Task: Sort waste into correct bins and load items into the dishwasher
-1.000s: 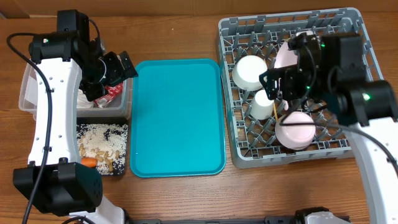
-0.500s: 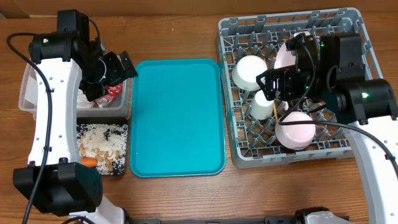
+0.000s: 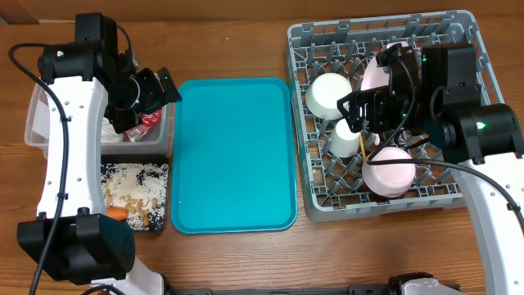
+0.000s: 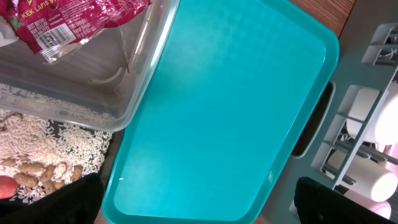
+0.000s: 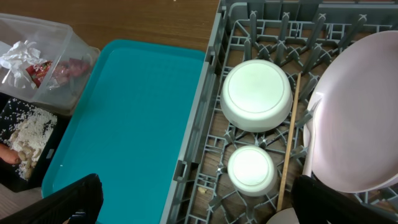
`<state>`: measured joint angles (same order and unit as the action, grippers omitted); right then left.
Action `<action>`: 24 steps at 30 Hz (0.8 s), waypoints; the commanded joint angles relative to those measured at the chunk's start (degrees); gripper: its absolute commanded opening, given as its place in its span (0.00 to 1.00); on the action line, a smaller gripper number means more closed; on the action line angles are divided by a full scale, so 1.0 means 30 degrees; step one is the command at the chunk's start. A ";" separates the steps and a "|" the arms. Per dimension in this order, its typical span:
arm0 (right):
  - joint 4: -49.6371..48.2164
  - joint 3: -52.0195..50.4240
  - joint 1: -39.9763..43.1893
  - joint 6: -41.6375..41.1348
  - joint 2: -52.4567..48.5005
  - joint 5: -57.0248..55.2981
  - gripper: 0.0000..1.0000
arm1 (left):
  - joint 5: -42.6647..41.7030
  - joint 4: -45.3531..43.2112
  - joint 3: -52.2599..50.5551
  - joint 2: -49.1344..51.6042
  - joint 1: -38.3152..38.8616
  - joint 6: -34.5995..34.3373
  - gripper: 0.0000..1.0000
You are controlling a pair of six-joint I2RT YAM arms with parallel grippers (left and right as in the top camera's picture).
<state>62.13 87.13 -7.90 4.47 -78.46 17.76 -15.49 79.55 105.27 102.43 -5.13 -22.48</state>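
Teal tray [image 3: 233, 156] bare overhead. Waste sits in tub [image 3: 33, 123] and black tray [image 3: 155, 174], dishes in rack [image 3: 463, 33]. Sorting appears finished; the next move is probably withdrawing both arms. Left gripper [image 3: 160, 88] hangs over the tub, unchanged from a second ago. Right gripper [image 3: 354, 111], over the rack, has edged slightly left.
Left wrist: jaws wide, empty; wrapper [image 4: 74, 18] in tub, rice [image 4: 37, 143] below.
Right wrist: jaws wide, empty; bowl [image 5: 256, 94], cup [image 5: 251, 168], chopstick [image 5: 290, 137], plate [image 5: 354, 118] racked.

Wooden tabletop [image 3: 229, 41], clear tub [image 3: 34, 131] far left, black tray [image 3: 152, 175] near left, teal tray [image 3: 233, 156] centre, grey dish rack [image 3: 458, 49] right.
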 commanded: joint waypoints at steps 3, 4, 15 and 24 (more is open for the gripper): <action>-0.0087 0.0226 0.0015 -0.0066 0.0000 0.0117 1.00 | -0.0211 -0.0022 0.0386 0.0073 0.0095 -0.0073 1.00; -0.0087 0.0226 0.0015 -0.0066 0.0000 0.0117 1.00 | -0.0211 -0.0022 0.0386 0.0073 0.0095 -0.0073 1.00; -0.0087 0.0189 0.0015 -0.0066 0.0117 0.0109 1.00 | -0.0211 -0.0022 0.0386 0.0073 0.0095 -0.0073 1.00; -0.0029 0.0189 0.0015 -0.0051 0.3840 -0.0073 1.00 | -0.0211 -0.0022 0.0386 0.0073 0.0095 -0.0073 1.00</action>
<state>62.19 87.11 -7.90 4.47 -73.87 17.74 -15.49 79.55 105.27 102.43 -5.13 -22.48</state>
